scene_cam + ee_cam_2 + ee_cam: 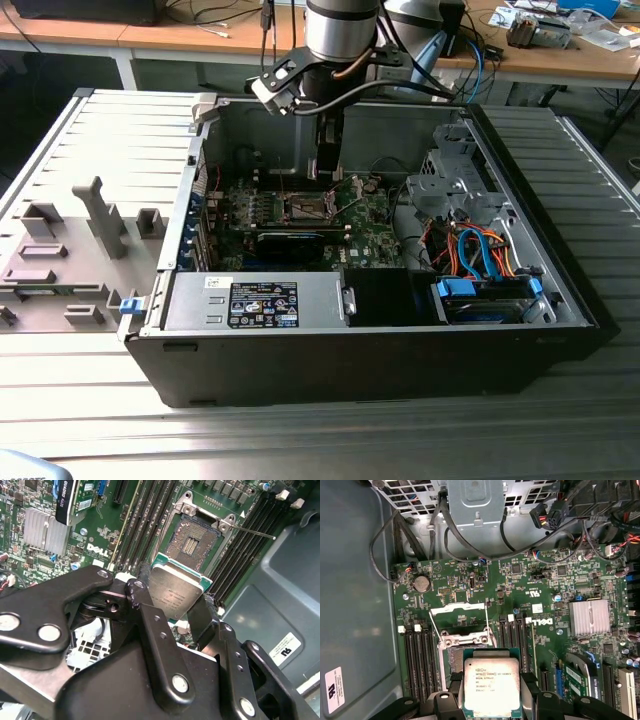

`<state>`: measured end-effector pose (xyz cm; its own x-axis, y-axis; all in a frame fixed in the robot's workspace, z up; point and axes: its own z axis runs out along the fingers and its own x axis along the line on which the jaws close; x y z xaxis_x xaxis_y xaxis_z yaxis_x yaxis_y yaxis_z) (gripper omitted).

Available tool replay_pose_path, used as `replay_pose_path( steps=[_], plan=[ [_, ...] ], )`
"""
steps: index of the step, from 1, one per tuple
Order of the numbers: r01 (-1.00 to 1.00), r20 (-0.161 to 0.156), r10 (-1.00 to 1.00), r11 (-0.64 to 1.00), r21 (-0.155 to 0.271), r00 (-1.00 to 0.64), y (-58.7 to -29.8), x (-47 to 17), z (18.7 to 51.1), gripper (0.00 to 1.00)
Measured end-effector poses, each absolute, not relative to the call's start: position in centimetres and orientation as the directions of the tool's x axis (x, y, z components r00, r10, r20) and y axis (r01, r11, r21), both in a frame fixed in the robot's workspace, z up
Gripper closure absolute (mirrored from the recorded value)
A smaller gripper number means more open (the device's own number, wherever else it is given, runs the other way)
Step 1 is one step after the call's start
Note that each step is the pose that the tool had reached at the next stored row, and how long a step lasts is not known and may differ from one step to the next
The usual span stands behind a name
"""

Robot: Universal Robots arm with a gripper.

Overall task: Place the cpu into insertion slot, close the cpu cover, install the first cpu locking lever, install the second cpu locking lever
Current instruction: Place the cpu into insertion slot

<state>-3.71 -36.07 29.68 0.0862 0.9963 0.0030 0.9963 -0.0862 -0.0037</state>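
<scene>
The jaws are closed on the cpu [176, 592] [491, 687]; they pinch it by two opposite edges, with its grey metal face showing in both wrist views; the cpu hangs in the air just above the insertion slot [192, 540] [452, 660] and does not touch it; the slot's dark middle is uncovered; the cpu cover [457, 608] stands lifted up at one edge of the slot; two thin metal levers [487, 625] stick up beside it; rows of long black slots [417, 660] run on both sides; all of this sits on the green circuit board [520, 580] [370, 225]; in the exterior view the arm [340, 40] reaches down into the open computer case [350, 350]; the case lies on the grey table [300, 440].
</scene>
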Motion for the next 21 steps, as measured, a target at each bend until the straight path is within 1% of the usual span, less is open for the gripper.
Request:
replay_pose_path(
  steps=[21],
  plan=[
    [0.996,0.003,0.996,-0.086,-0.004,0.086,-36.06,-3.71,28.89,0.46]
  ],
)
